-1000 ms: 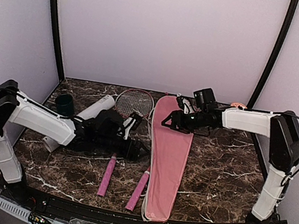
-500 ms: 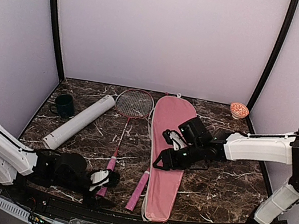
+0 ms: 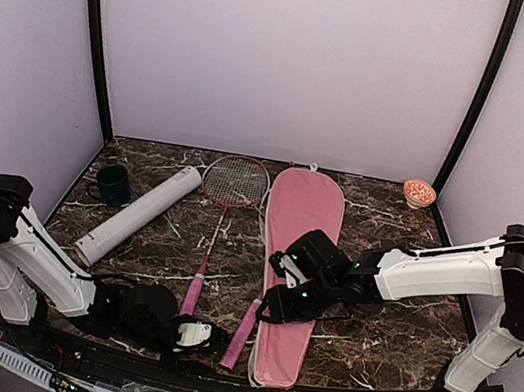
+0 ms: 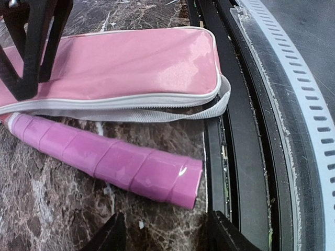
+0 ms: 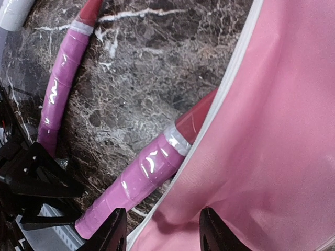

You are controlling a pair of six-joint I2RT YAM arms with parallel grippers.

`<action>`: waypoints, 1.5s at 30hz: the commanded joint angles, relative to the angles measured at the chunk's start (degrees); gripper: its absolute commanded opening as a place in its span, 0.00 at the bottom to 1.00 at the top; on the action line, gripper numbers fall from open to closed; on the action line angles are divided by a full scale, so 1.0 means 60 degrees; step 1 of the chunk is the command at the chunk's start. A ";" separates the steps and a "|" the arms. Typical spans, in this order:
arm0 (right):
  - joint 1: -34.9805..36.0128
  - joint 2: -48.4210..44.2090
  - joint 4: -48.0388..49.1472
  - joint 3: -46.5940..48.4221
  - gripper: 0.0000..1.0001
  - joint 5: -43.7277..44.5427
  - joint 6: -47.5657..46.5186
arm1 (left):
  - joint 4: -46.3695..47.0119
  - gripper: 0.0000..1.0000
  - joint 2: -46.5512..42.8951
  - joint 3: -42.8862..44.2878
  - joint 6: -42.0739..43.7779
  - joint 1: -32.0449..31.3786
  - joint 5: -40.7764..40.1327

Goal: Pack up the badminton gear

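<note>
Pink cover [image 3: 305, 226] lies lengthwise in the middle of the table [image 3: 384, 309], narrow end toward the arms. One racket's handle [image 3: 242, 333] pokes out along its left edge, and the red shaft disappears under the white-piped lip. That cover looks soft and slick, likely to slide or bunch if pushed, so the lip is the place to pinch. The handle is stiff, light, glossy with tape and apt to roll; best taken across the grip near the butt.

Right gripper [image 3: 273, 305] hovers over that lip, fingers apart, nothing clamped. Left gripper [image 4: 165, 238] sits low at the near edge, fingers spread, with the butt just ahead of them, not between.

Just left, the loose racket [image 3: 192, 295] lies parallel, near enough to get knocked. Tube [image 3: 137, 213] is further left with the cup [image 3: 114, 183] beyond it, and the bowl [image 3: 419, 192] sits far right, well clear. With both grippers this close together, crowding looks like the risk.
</note>
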 commanded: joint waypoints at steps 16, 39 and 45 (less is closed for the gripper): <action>0.1003 0.0977 -0.0563 0.0626 0.02 0.1410 0.0758 | 0.1043 0.43 0.0913 0.0579 0.0184 -0.0309 -0.0558; 0.1002 -0.0564 0.3035 -0.1112 0.00 -0.1023 0.1827 | 0.2152 0.21 0.0629 0.1081 0.0478 -0.0468 -0.1285; 0.1001 -0.0918 0.4107 -0.1446 0.00 -0.1396 0.2285 | 0.2622 0.18 0.1225 0.1247 0.0431 -0.0474 -0.1350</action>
